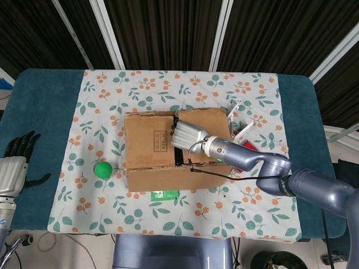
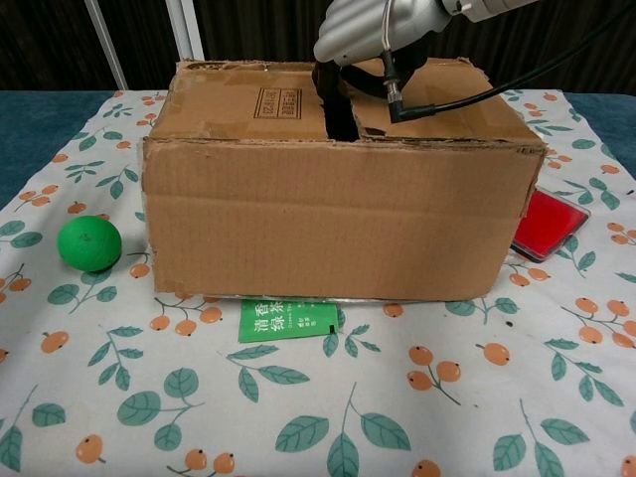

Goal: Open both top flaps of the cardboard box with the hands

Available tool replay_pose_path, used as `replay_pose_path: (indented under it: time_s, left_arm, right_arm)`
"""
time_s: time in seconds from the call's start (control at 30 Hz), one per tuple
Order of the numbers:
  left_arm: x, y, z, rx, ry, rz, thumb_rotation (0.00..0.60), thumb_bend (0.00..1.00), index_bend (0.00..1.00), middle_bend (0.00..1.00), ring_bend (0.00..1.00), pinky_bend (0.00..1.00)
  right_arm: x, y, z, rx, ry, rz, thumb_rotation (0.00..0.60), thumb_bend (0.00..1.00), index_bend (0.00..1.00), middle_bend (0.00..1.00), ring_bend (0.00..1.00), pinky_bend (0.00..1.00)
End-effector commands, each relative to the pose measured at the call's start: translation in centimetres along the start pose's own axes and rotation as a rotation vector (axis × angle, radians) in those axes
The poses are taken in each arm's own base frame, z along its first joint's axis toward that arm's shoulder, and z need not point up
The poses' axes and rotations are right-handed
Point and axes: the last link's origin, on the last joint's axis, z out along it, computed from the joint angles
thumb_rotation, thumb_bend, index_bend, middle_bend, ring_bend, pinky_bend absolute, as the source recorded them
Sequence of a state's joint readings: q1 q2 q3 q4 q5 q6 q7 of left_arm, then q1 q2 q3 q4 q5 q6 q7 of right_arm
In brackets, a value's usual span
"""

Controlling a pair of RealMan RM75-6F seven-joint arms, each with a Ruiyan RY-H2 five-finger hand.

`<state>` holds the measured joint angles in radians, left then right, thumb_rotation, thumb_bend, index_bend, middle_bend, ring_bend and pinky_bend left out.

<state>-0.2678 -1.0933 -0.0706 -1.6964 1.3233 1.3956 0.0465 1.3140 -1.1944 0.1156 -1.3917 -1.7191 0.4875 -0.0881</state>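
Note:
The cardboard box [image 1: 151,148] [image 2: 338,199] stands mid-table, both top flaps lying nearly flat with a dark seam between them. My right hand [image 1: 188,134] [image 2: 363,30] lies over the inner edge of the right flap [image 1: 210,120], fingers [image 2: 333,94] curled down into the seam and hooked at that edge; their tips are hidden inside. The left flap [image 1: 147,140] bears a printed label and is untouched. My left hand [image 1: 17,162] hovers open at the table's left edge, far from the box, and is absent from the chest view.
A green ball [image 1: 102,169] [image 2: 89,243] sits left of the box. A green packet [image 1: 164,195] [image 2: 288,320] pokes out under the box's front. A red flat item [image 1: 247,147] [image 2: 550,224] and a white object [image 1: 238,120] lie at its right.

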Motion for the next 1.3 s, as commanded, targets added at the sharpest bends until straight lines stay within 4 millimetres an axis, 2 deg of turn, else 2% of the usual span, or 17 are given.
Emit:
replay_pose_path:
  time_s: [0.03, 1.3]
  left_arm:
    - [0.0, 0.0, 0.0, -0.001, 0.000, 0.000, 0.600, 0.13, 0.00, 0.00, 0.00, 0.03]
    - [0.0, 0.1, -0.1, -0.003, -0.007, -0.011, 0.600, 0.13, 0.00, 0.00, 0.00, 0.03]
  right_arm:
    - [0.1, 0.1, -0.4, 0.000, -0.007, -0.023, 0.600, 1.00, 0.56, 0.39, 0.30, 0.31]
    - [4.9, 3.0, -4.0, -0.060, -0.077, -0.176, 0.600, 1.00, 0.56, 0.39, 0.30, 0.31]
